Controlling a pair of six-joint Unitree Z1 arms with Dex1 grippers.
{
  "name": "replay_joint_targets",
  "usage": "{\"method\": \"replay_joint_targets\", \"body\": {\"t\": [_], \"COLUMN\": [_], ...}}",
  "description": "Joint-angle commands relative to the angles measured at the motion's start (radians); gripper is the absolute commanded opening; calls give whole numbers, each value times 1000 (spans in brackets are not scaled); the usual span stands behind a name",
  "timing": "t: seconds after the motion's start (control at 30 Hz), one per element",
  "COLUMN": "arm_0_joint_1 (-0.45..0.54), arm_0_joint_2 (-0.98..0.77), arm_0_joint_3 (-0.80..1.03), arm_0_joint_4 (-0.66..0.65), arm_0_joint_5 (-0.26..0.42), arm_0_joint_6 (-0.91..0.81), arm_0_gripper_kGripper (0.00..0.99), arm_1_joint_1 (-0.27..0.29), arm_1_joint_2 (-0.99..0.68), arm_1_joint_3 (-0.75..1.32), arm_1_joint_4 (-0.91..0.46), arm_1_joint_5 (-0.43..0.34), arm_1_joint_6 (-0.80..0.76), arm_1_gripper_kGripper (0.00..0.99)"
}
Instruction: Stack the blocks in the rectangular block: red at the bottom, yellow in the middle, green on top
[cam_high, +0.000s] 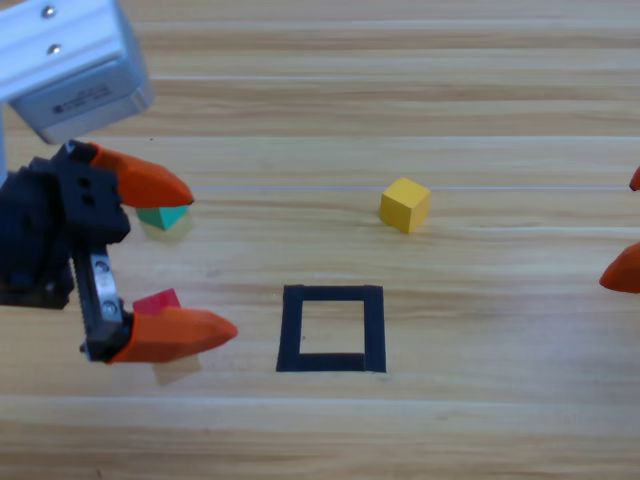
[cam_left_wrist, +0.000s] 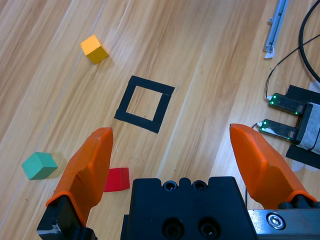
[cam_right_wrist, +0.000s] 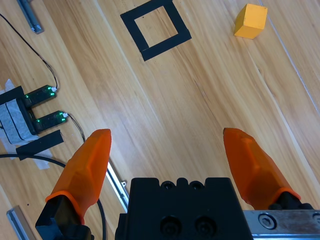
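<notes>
The left gripper (cam_high: 200, 258) hangs above the table (cam_high: 480, 100) to the left of the rectangular block (cam_high: 332, 328), jaws spread wide and holding nothing. In the high view its lower jaw covers part of the red cube (cam_high: 156, 301); the left wrist view shows that cube (cam_left_wrist: 116, 179) on the wood beside one jaw, not between the pair. The green cube (cam_high: 162, 216) lies beyond the red one, farther from the outline. The yellow cube (cam_high: 404, 204) sits above the outline's right side. The outline holds no cube. The right gripper (cam_right_wrist: 167, 145) waits at the right edge, jaws apart and empty; only the wrist views show cables (cam_right_wrist: 30, 45) on the table.
</notes>
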Motion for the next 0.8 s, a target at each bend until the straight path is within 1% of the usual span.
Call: {"method": "replay_joint_targets", "body": {"t": [0.03, 0.07, 0.17, 0.23, 0.3, 0.37, 0.4, 0.47, 0.5, 0.53, 0.63, 0.7, 0.8], "arm_0_joint_1": [-12, -12, -11, -11, -11, -9, -9, -6, 6, 26, 114, 167, 226], "arm_0_joint_2": [-4, -4, -4, -2, -2, -2, 1, 18, 24, 29, 69, 98, 125], "arm_0_joint_3": [21, 21, 19, 19, 16, 12, 7, -18, -33, -45, -97, -114, -111], "arm_0_joint_4": [12, 13, 15, 15, 15, 16, 16, 16, 16, 18, 55, 99, 159], "arm_0_joint_5": [14, 14, 15, 14, 15, 27, 46, 106, 147, 172, 179, 201, 221], "arm_0_joint_6": [-11, -11, -11, -11, -11, -28, -50, -122, -182, -246, -432, -590, -791], "arm_0_gripper_kGripper": [990, 990, 990, 990, 990, 990, 990, 990, 990, 990, 990, 989, 990], "arm_1_joint_1": [24, 24, 23, 1, 0, 0, 0, 0, -2, -2, 0, 1, 1], "arm_1_joint_2": [52, 52, 61, 86, 136, 199, 227, 297, 337, 368, 445, 501, 595], "arm_1_joint_3": [34, 32, 17, 9, -20, -72, -98, -167, -204, -230, -277, -308, -386], "arm_1_joint_4": [-20, -20, -31, -51, -54, -54, -52, -52, -48, -45, -45, -46, -42], "arm_1_joint_5": [-18, -22, -75, -148, -228, -259, -269, -314, -326, -329, -345, -345, -384], "arm_1_joint_6": [8, 12, 58, 117, 175, 219, 256, 385, 440, 475, 500, 535, 561], "arm_1_gripper_kGripper": [985, 985, 986, 985, 985, 985, 985, 986, 986, 986, 986, 988, 988]}}
